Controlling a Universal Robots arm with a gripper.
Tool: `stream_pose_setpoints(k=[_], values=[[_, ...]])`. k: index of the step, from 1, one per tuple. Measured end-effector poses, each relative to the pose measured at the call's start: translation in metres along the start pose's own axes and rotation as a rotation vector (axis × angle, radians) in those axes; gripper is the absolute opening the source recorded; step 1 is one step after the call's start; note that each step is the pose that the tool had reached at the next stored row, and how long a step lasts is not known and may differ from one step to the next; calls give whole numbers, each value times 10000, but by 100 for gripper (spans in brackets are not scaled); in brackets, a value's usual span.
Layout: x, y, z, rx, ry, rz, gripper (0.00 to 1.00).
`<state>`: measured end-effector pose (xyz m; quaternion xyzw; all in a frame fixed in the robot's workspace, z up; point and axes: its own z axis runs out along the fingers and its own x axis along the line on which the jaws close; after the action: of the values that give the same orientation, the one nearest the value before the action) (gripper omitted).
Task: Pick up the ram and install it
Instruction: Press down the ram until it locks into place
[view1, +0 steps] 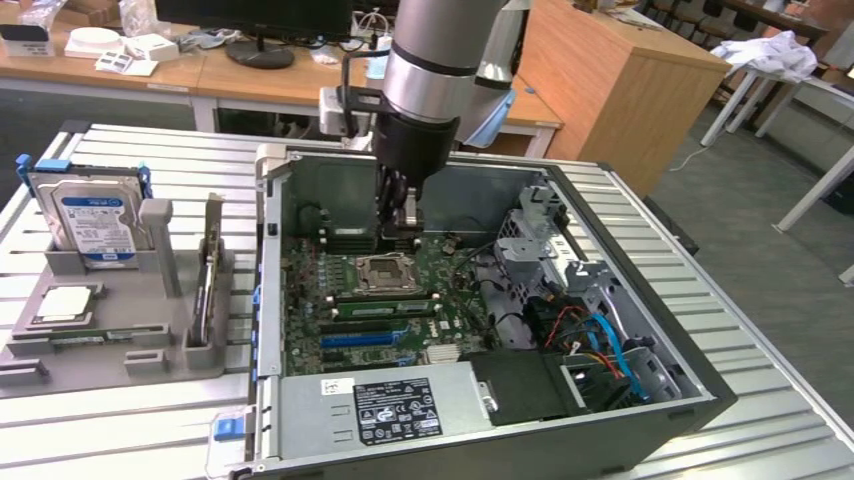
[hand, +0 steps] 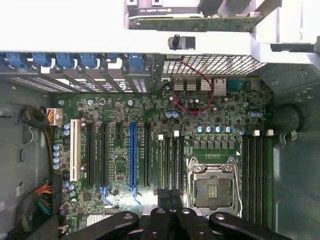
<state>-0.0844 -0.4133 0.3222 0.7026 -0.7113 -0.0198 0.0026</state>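
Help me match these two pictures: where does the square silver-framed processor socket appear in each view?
Exterior view: the square silver-framed processor socket sits mid-picture, on the green motherboard.
Wrist view: the socket lies between two banks of black memory slots.
Shared landmark: the long blue expansion slot.

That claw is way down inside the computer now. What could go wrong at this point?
1. The claw hangs just above the motherboard, close to the open processor socket; drifting sideways could damage it.
2. Loose cables lie in the case and might snag the arm.
3. Pressing down misaligned could strain the narrow memory slots.
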Motion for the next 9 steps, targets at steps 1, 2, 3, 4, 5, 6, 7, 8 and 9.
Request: stream_pose_setpoints(k=[1, 2, 3, 4, 5, 6, 7, 8, 9], values=[[0, 0, -12, 0, 1, -1, 11], [-1, 0, -22, 0, 0, -1, 11], [-1, 1, -34, 0, 1, 0, 11], [-1, 1, -47, 0, 0, 0, 11], [-1, 2, -60, 0, 1, 0, 11], [-2, 2, -74, 0, 1, 0, 11], [-2, 3, -87, -1, 1, -1, 11], [-2, 3, -100, 0, 1, -1, 11], [-3, 3, -112, 0, 1, 0, 11]])
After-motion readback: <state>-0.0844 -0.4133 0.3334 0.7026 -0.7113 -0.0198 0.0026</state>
